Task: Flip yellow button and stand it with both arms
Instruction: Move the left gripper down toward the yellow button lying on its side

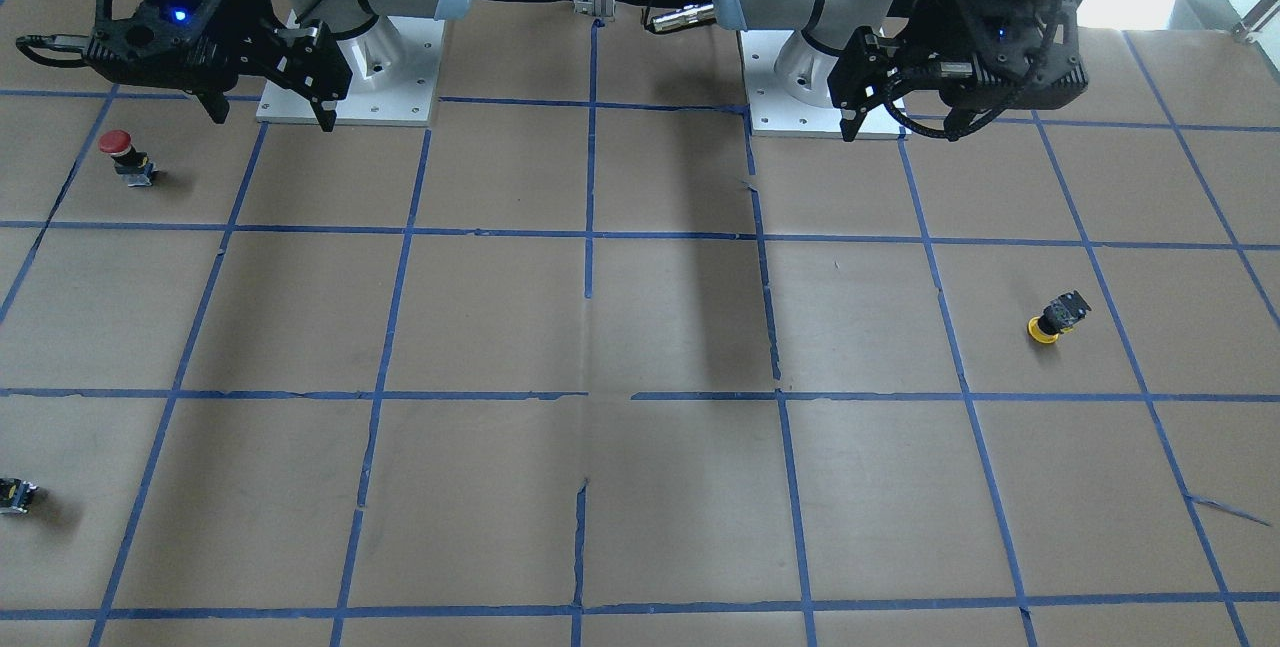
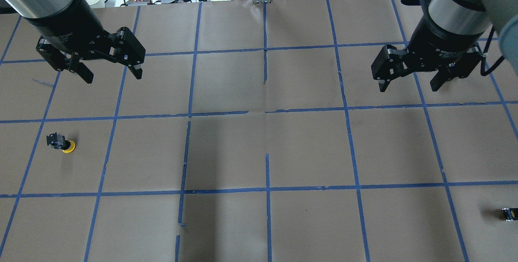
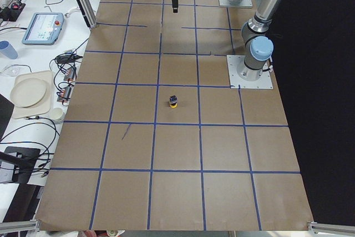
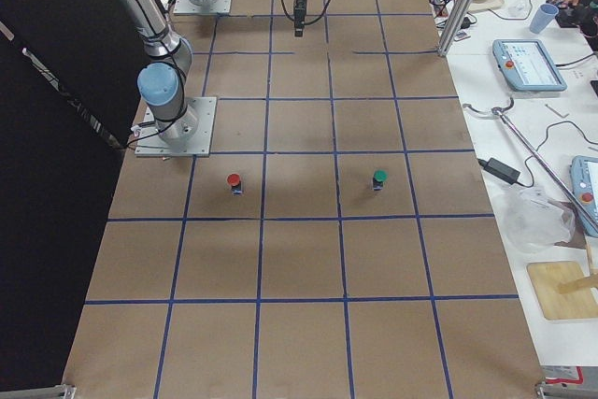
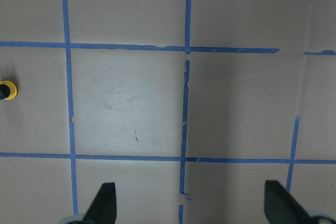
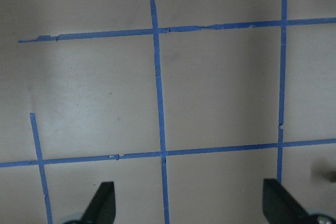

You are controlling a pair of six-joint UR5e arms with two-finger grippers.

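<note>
The yellow button stands upside down on the brown paper at the robot's left, cap on the table, black and grey base tipped up. It also shows in the front view, the exterior left view, and at the left edge of the left wrist view. My left gripper is open and empty, held high, about as far out over the table as the button; it also shows in the front view and its own wrist view. My right gripper is open and empty, high over the right side.
A red-capped button stands on the robot's right side, near the right arm's base. The red-capped button's dark base shows at the top view's right edge. A green-capped button shows in the exterior right view. Blue tape lines grid the paper.
</note>
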